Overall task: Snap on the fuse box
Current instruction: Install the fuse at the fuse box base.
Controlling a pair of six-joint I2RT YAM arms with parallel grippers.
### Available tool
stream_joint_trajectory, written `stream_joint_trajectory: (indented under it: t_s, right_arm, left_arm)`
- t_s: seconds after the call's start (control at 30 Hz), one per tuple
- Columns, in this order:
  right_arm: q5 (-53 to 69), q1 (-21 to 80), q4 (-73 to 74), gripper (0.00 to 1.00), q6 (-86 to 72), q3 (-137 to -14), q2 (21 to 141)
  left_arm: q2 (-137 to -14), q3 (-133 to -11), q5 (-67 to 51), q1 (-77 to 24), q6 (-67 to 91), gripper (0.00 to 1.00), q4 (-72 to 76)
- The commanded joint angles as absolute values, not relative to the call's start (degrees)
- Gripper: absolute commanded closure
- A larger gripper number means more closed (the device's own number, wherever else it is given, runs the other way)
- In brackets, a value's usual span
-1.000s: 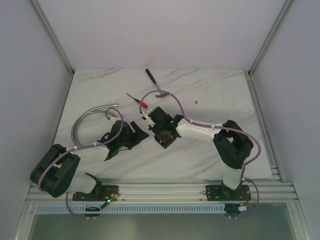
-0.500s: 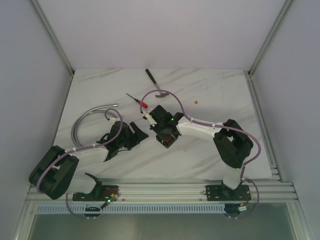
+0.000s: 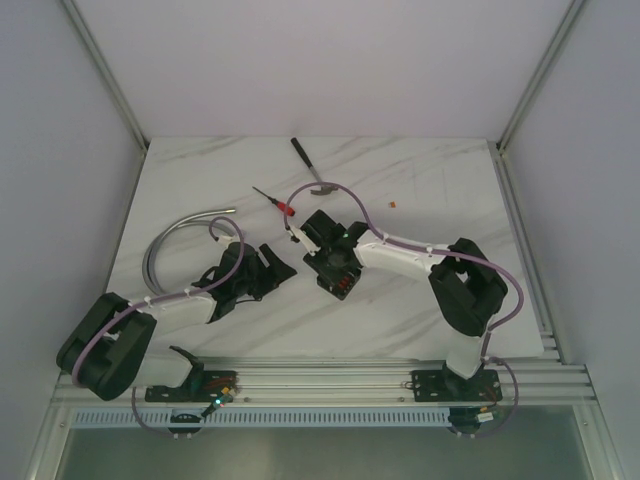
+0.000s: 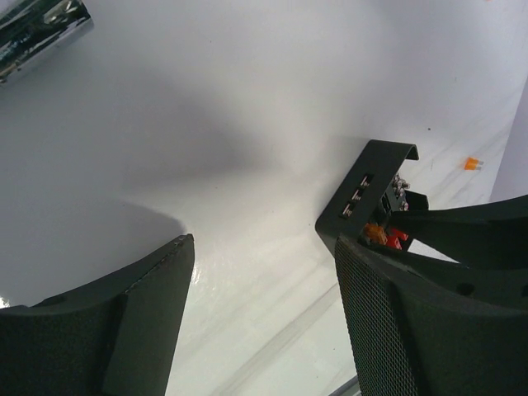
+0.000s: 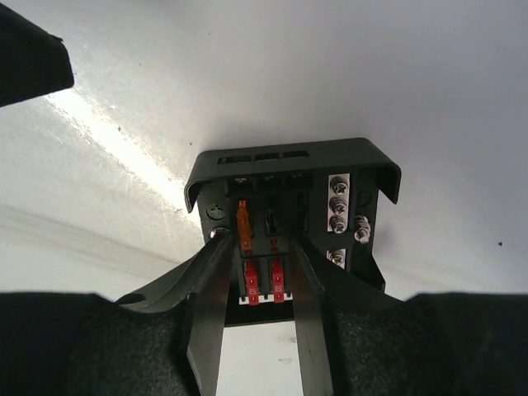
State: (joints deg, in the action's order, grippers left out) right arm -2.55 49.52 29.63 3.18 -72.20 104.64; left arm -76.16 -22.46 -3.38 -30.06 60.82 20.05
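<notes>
Marble tabletop (image 3: 450, 190) surrounds the fuse box (image 5: 289, 157), well inside its edges.

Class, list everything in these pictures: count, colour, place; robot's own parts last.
fuse box: one, black with red and orange fuses, mid-table under the right fingers
loose fuse: one, orange, far right of centre
screwdriver: one, red handle, behind the fuse box
black-handled tool: one, far centre
hose: one, silver, left side
table: one, white marbled
left fingers: two, black, apart, empty
right fingers: two, black, over the fuse box

White arms (image 3: 395, 262), black joints (image 3: 465, 292), purple cables (image 3: 325, 187)
</notes>
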Motion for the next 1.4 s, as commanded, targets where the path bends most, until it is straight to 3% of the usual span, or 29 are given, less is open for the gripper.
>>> stream_joint_trajectory:
  t_s: [0.0, 0.2, 0.8, 1.2, 1.37]
  right_arm:
    - [-1.37, 49.22, 32.50, 0.60, 3.01, -75.41, 103.57]
    - [-0.22, 48.82, 33.11, 0.69, 3.39, -77.53, 104.42]
    - [2.33, 48.78, 34.20, 0.78, 4.78, -78.62, 106.93]
    - [1.77, 48.78, 35.45, 1.00, 6.19, -78.04, 109.07]
    - [0.12, 48.58, 35.90, 1.00, 8.02, -76.46, 111.15]
  left_arm:
    - [-75.40, -21.84, -3.25, -29.80, 60.37, 0.22, 19.15]
    - [-75.50, -22.06, -3.32, -29.81, 59.95, 0.22, 19.00]
    - [-75.94, -22.12, -3.69, -29.82, 59.92, 0.22, 19.05]
    - [-75.76, -21.81, -3.58, -29.81, 59.94, 0.22, 19.03]
    - [-75.64, -21.75, -3.60, -29.80, 59.96, 0.22, 18.96]
